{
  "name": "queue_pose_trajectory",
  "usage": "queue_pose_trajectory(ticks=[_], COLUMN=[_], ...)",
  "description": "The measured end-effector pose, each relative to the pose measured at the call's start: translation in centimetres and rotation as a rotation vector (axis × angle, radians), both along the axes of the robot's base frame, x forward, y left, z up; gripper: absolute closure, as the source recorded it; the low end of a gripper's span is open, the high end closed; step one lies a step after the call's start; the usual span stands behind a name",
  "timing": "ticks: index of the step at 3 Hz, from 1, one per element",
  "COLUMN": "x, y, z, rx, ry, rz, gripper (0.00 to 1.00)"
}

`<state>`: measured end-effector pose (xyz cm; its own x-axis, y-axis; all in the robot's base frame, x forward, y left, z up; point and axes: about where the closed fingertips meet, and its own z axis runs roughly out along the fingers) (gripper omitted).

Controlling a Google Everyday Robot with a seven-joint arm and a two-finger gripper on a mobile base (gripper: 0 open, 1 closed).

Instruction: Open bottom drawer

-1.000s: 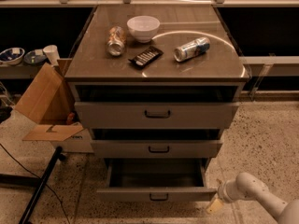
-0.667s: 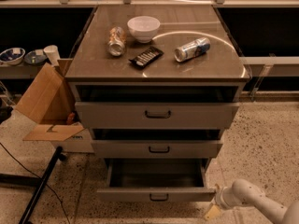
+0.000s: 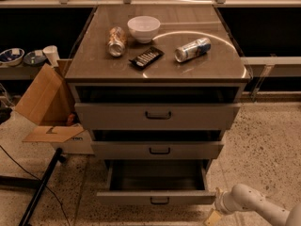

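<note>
The shallow grey bottom drawer (image 3: 155,197) of the three-drawer cabinet stands pulled well out, its front running nine to three. The robot's white-armed gripper (image 3: 213,216) hangs off its right corner, with the drawer at ten o'clock. It is spread wide open. Since a second ago it has sunk slightly toward six, and the drawer has slid slightly further out.

One cabinet (image 3: 157,77) with three grey drawers, the bottom drawer (image 3: 157,197) included. On its worktop (image 3: 188,29): two cans (image 3: 116,41), one white bowl (image 3: 143,28). One cardboard box (image 3: 44,102) left of it. One claw (image 3: 214,215) at its lower right.
</note>
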<state>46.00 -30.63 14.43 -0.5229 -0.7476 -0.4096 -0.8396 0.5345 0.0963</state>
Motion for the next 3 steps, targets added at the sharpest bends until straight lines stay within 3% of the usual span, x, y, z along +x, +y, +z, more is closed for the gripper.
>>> queue_pose_trajectory(ticks=[1, 2, 3], x=[-0.1, -2.2, -2.2], y=[-1.0, -0.7, -0.7], z=[0.2, 1.5, 1.5], rx=[-0.008, -0.067, -0.067], ry=[-0.002, -0.06, -0.06], rz=[-0.006, -0.077, -0.077], gripper=[0.0, 0.0, 0.0])
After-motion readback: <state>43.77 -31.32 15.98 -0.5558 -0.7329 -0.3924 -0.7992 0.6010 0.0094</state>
